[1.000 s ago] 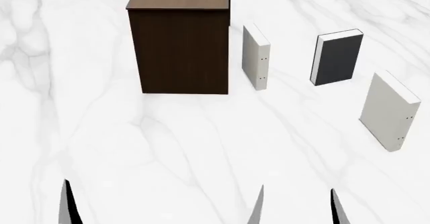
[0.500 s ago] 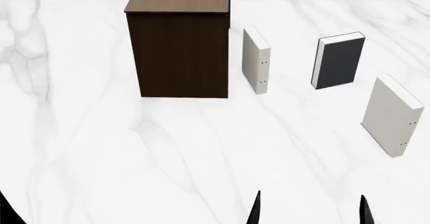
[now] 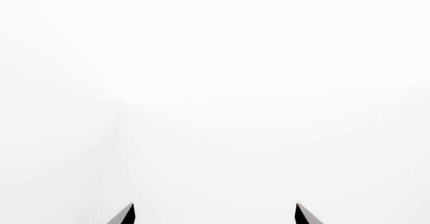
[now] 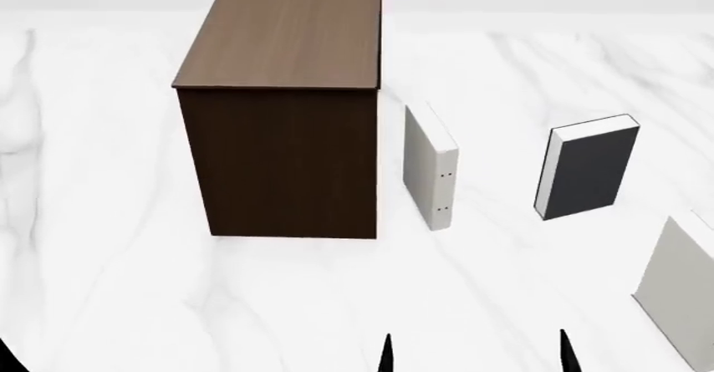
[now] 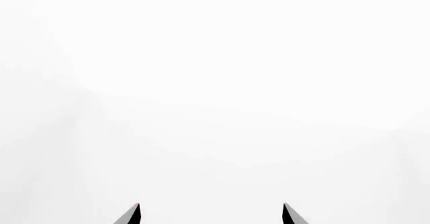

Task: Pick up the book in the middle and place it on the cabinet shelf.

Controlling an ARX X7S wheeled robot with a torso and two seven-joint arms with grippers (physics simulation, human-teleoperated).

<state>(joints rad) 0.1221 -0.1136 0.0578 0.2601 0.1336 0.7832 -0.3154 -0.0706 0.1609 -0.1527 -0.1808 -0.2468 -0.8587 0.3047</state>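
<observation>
Book: thick dark grey hardcover book (image 4: 591, 176) is standing upright, right of the dark brown wood-grain cabinet (image 4: 284, 96).
Left gripper (image 3: 213, 215): gaping wide, holding nothing.
Right gripper (image 5: 211, 215): gaping wide, holding nothing.

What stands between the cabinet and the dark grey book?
In the head view, one off-white book stands upright between the cabinet shelf and the grey book, close beside the cabinet; bare marble floor fills the rest.

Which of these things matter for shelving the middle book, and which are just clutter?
For the job:
grey book, standing upright
brown cabinet, its top bare
right gripper, jaws apart, holding nothing

Just standing about:
pale book beside the cabinet
pale book at the right edge
</observation>
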